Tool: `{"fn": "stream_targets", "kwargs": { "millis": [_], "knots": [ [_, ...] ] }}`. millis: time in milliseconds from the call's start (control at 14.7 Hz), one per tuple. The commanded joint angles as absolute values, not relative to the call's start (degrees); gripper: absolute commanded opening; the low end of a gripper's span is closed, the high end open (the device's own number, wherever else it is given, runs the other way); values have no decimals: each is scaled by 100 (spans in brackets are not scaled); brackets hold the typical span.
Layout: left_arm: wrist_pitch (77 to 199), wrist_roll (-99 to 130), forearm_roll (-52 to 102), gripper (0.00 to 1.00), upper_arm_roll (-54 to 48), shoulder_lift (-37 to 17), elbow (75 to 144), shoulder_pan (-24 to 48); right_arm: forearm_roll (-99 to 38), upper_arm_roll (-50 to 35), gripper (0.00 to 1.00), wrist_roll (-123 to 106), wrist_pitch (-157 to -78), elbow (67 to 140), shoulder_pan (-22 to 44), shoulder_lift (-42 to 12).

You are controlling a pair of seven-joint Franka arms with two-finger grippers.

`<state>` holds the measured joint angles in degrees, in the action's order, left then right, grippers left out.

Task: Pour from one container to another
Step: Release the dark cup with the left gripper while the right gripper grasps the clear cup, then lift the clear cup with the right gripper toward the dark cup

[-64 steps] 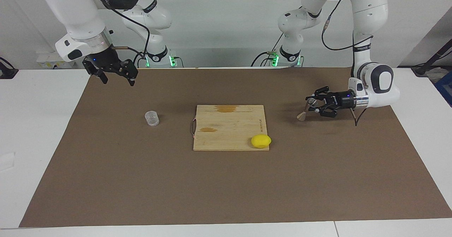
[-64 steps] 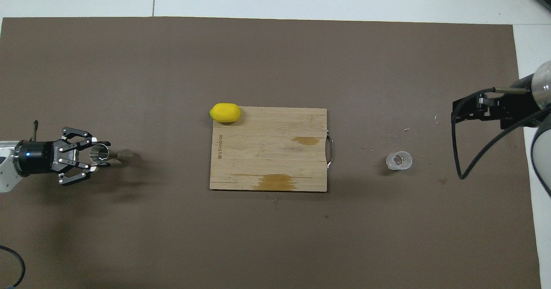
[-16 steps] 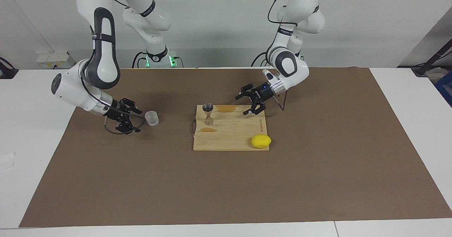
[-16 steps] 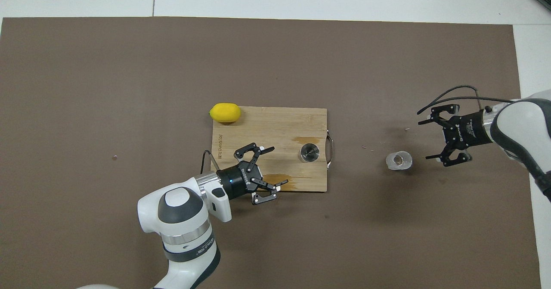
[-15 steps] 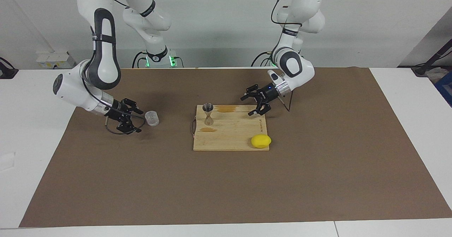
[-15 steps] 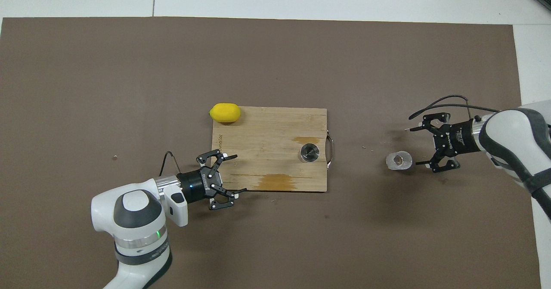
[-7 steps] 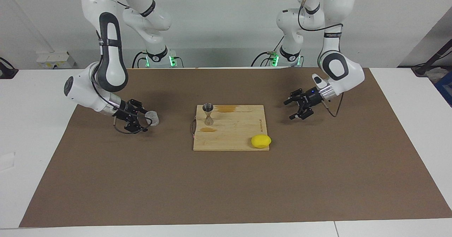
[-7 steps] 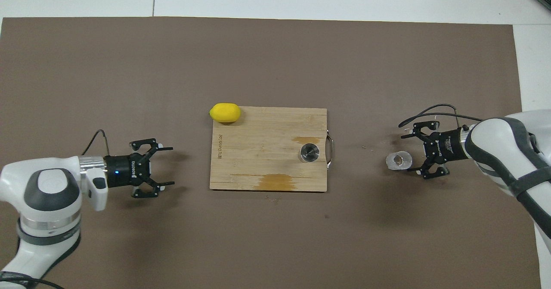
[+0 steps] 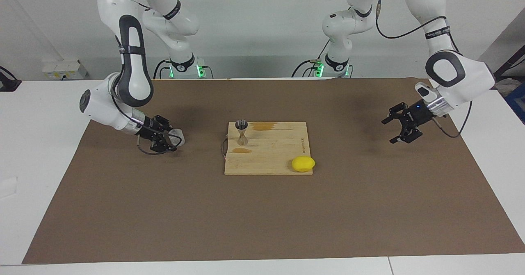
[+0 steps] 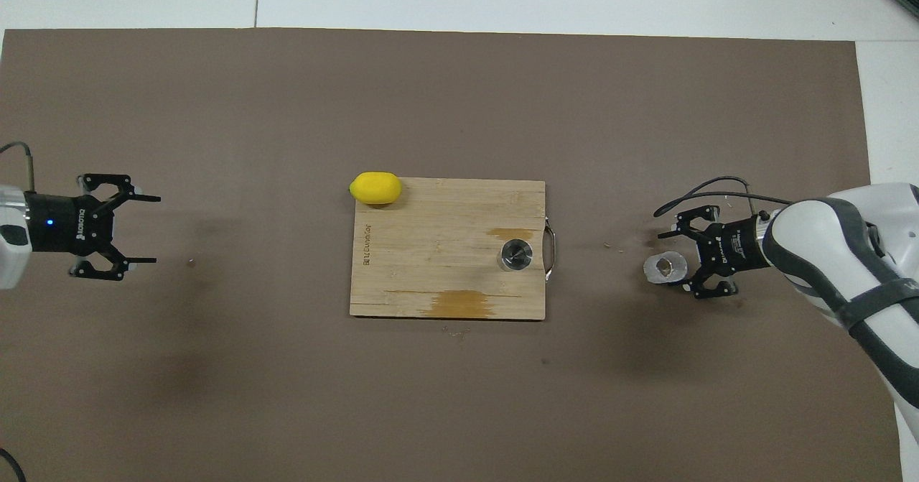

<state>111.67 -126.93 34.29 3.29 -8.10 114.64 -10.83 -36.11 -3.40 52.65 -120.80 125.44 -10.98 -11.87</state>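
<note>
Standing between the right claw's (image 9: 171, 139) closing fingers is one clear ribbed cup (image 9: 177, 137); one silver jigger (image 9: 241, 132) sits apart, the left claw (image 9: 398, 128) spread.

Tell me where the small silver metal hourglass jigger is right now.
The silver metal hourglass jigger stands upright on the wooden cutting board, near the handle at the right arm's end, with the clear plastic cup off the board toward that end.

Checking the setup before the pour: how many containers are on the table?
2. The small clear ribbed plastic cup stands on the brown mat toward the right arm's end, at the right gripper. The silver hourglass-shaped metal jigger stands upright on the wooden cutting board.
</note>
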Motion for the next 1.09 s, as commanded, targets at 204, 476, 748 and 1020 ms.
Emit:
{"fn": "stream_targets", "kwargs": {
  "millis": [204, 476, 748, 1020],
  "knots": [
    [10697, -10807, 2383, 100, 308, -573, 10942, -993, -3823, -352, 0, 5097, -12006, 12621, -1116, -976],
    [10565, -9721, 1584, 100, 290, -89, 10881, -932, -3727, -404, 0, 5159, -12014, 12463, -837, -844],
    [10564, -9703, 1188, 100, 299, 298, 10794, -932, -3578, -387, 0, 5851, -12251, 12314, -239, -756],
    [10994, -9703, 1055, 100, 123, 396, 10688, -748, -3323, -378, 0, 6608, -12577, 12138, 333, -765]
  ]
}}
